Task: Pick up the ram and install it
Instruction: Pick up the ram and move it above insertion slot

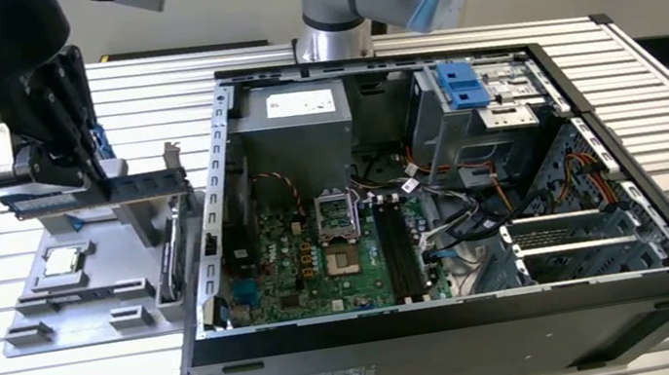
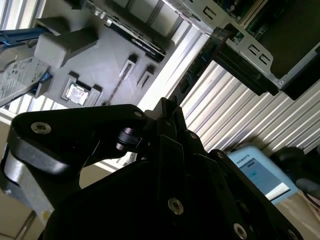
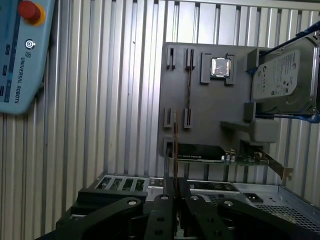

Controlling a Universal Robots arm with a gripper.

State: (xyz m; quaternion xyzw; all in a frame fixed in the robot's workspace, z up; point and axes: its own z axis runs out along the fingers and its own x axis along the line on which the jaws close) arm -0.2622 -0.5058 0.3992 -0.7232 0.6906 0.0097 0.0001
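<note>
The ram (image 3: 175, 142) is a thin dark stick seen edge-on, and my gripper (image 3: 175, 183) is shut on its middle. In the second wrist view the ram (image 2: 200, 62) sticks out from the gripper (image 2: 167, 107) toward the computer case (image 2: 260, 55). In the exterior view the gripper (image 1: 109, 185) hangs over the grey parts tray (image 1: 88, 301), at the exterior view's left of the open case (image 1: 458, 318). The black memory slots (image 1: 398, 249) lie on the motherboard inside the case. One pair of the tray's ram holders (image 3: 188, 82) stands empty; the other holds a second ram stick.
On the tray (image 3: 210, 107) sit a processor chip (image 3: 220, 67), a silver hard drive in a blue frame (image 3: 282, 75) and an expansion card with a metal bracket (image 3: 210, 152). A blue teach pendant (image 3: 22, 55) lies on the ribbed table. Cables cross the case interior (image 1: 471, 217).
</note>
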